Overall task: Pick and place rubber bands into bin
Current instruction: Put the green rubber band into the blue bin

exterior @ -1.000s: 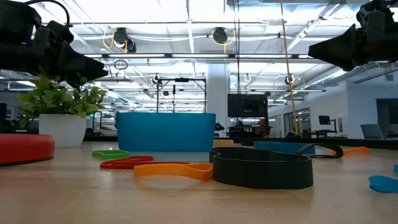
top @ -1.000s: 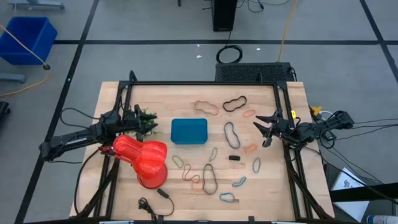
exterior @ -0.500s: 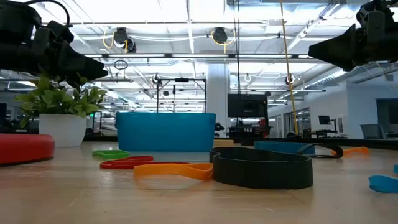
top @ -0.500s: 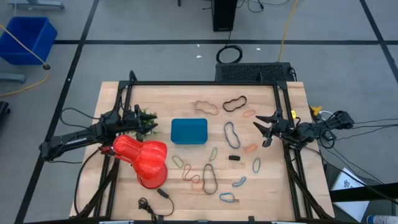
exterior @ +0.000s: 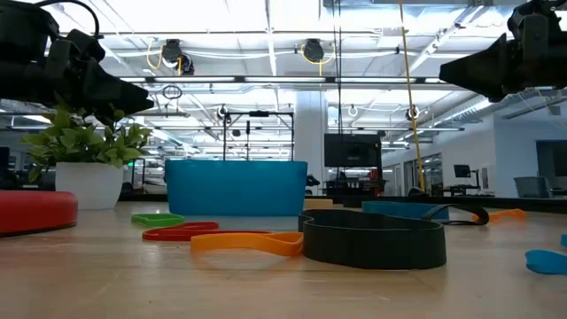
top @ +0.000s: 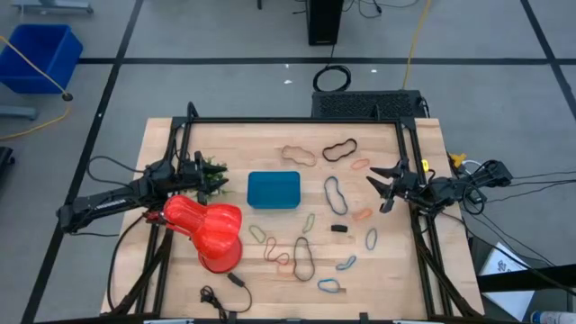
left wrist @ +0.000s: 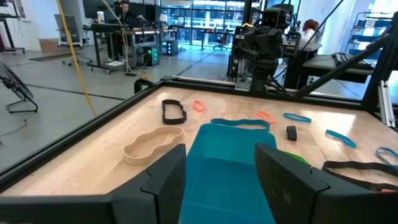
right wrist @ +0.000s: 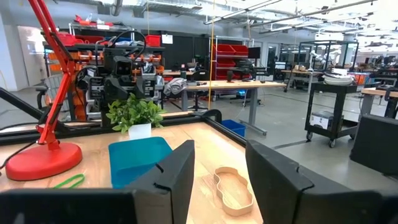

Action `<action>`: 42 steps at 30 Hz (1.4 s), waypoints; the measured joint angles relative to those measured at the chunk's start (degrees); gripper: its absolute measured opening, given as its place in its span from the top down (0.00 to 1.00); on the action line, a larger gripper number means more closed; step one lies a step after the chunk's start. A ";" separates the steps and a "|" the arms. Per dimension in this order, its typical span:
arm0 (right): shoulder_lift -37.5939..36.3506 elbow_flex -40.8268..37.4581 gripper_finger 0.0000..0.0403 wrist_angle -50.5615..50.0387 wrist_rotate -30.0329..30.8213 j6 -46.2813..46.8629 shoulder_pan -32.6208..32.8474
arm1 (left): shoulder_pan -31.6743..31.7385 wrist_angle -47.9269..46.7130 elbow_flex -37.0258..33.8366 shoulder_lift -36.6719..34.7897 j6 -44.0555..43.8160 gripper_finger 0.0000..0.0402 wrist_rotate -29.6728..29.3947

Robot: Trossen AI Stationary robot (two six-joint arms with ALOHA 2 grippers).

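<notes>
The rubber bands (top: 335, 193) lie scattered flat on the counter (top: 270, 139), mostly right of and below the bin (top: 273, 190) at the frame's centre; thin, light and floppy, each looks best pinched at one strand. Both the left gripper (top: 214, 183) and the right gripper (top: 376, 186) hover with fingers partly open, holding nothing. A red lamp (top: 209, 229) and a potted plant (top: 213, 171) crowd the bin's left side.

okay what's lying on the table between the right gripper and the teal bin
In the high view, one long dark blue rubber band lies on the wood between the open right gripper and the bin. Two small orange bands and a small black block lie there too.
</notes>
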 joint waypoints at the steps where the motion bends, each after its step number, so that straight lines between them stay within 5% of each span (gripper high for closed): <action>1: -0.02 0.00 0.65 0.10 0.00 0.36 -0.02 | 0.01 0.00 0.02 0.01 0.01 0.51 0.01; 19: 0.00 0.00 0.65 4.53 0.15 1.39 0.00 | 0.02 -0.02 0.00 0.01 0.01 0.51 -0.01; 42: 0.09 0.00 0.65 -2.24 0.04 3.86 0.00 | 0.00 -0.01 0.00 -0.01 0.01 0.51 0.00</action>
